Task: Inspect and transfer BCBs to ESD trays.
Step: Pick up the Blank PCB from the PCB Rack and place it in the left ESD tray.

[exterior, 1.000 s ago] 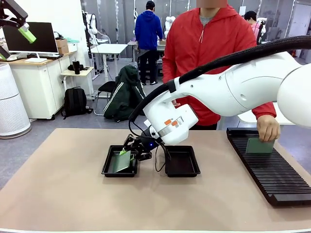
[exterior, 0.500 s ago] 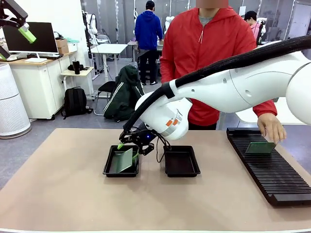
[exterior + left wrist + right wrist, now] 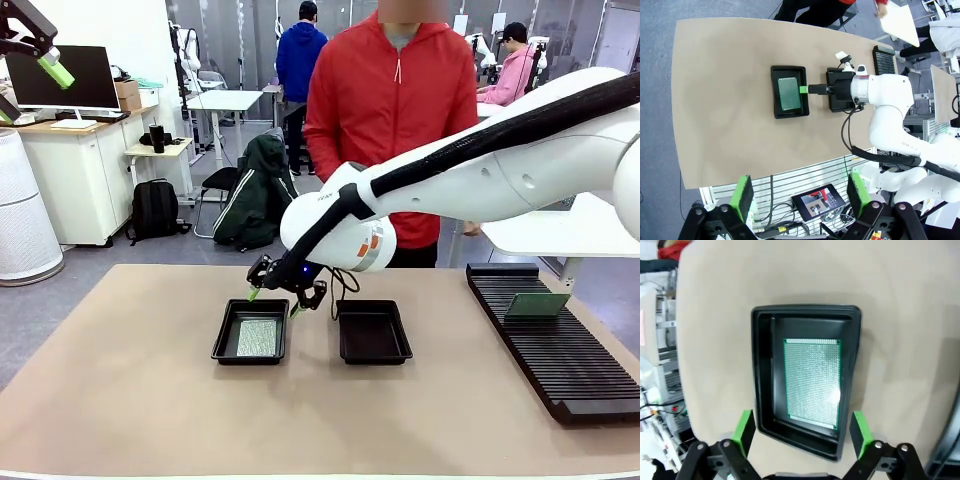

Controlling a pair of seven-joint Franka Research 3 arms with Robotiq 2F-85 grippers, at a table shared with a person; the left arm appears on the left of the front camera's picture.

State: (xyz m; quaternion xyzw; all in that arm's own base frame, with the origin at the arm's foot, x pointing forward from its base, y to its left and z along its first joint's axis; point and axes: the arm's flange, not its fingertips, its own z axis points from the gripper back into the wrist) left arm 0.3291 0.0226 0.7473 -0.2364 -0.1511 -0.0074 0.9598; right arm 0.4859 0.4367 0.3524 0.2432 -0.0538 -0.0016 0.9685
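Jaws of the right gripper (image 3: 273, 300) stand spread and hold nothing, poised just above the left ESD tray (image 3: 222, 348). 1 BCB (image 3: 257, 337) lies flat on that tray's floor, inside the rim and apart from the jaws; placement judged complete. The 2nd ESD tray (image 3: 372, 356), just beside it, holds nothing. 1 further BCB (image 3: 537, 305) leans on the black slotted rack (image 3: 575, 375) at the right of the surface (image 3: 130, 400), untouched. High over the surface hangs the left gripper (image 3: 800, 192), jaws spread and empty. Assessment: 1 of 2 trays filled; the rack board awaits inspection and transfer to the vacant tray.
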